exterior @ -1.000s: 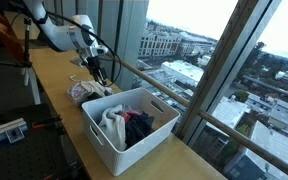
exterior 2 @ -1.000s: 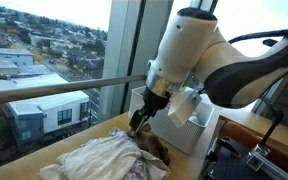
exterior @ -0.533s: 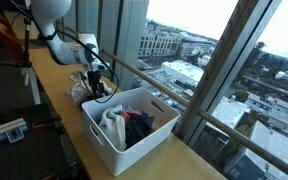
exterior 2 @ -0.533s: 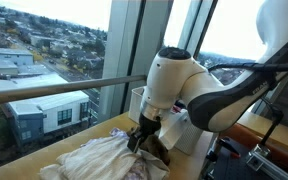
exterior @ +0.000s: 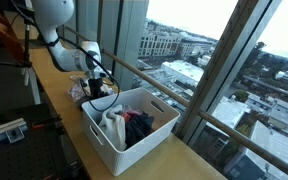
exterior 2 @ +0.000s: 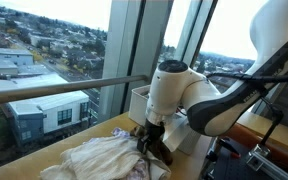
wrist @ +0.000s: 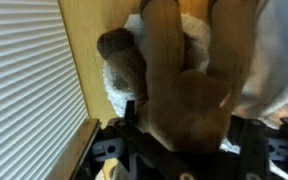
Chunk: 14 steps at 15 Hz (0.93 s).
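The brown stuffed toy (exterior 2: 162, 152) lies on the clothes pile (exterior: 82, 90) on the wooden counter (exterior: 56, 78), just beside the white bin (exterior: 102, 148), at the bin's 10 o'clock in an exterior view. The gripper (exterior: 98, 93) is pressed down into this toy. In the wrist view the brown toy (wrist: 184, 90) fills the space in front of the camera and the gripper is still wide apart as it closes.

Container: the white bin is open-topped and rectangular. It holds a white garment (exterior: 112, 122) at its 9 o'clock side and a dark garment (exterior: 139, 126) toward the centre.

Change: one second ago the gripper hung above the pile. The arm (exterior 2: 199, 95) has since lowered and now touches the pile.

Surroundings: cream cloth (exterior 2: 99, 158) of the pile spreads at the gripper's 8 o'clock. The window (exterior 2: 54, 50) runs along the counter's far edge, near the pile. The bin wall stands close behind the gripper. A black device (exterior: 4, 130) rests well apart from the pile.
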Each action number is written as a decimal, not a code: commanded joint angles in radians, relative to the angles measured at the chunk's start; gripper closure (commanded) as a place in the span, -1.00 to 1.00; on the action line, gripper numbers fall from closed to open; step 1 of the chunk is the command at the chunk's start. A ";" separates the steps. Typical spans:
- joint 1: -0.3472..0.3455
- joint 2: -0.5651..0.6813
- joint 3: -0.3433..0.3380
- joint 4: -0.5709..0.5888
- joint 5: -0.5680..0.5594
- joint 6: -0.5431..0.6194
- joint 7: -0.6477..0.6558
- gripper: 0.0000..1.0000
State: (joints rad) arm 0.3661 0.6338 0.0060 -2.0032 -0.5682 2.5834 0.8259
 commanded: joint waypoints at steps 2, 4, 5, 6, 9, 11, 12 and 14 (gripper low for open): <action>0.037 0.035 -0.009 0.018 0.057 0.012 -0.045 0.16; 0.044 0.031 -0.001 0.020 0.074 0.019 -0.061 0.42; 0.050 0.025 -0.001 0.020 0.083 0.018 -0.070 0.57; 0.063 0.005 -0.001 0.015 0.088 0.007 -0.076 0.70; 0.108 -0.099 -0.007 -0.014 0.076 -0.030 -0.075 0.97; 0.135 -0.190 -0.010 -0.039 0.056 -0.056 -0.067 0.91; 0.144 -0.227 -0.012 -0.043 0.043 -0.071 -0.061 0.95; 0.139 -0.311 -0.018 -0.059 0.010 -0.120 -0.054 0.92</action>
State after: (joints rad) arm 0.4941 0.4756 0.0070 -1.9993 -0.5242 2.5320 0.7781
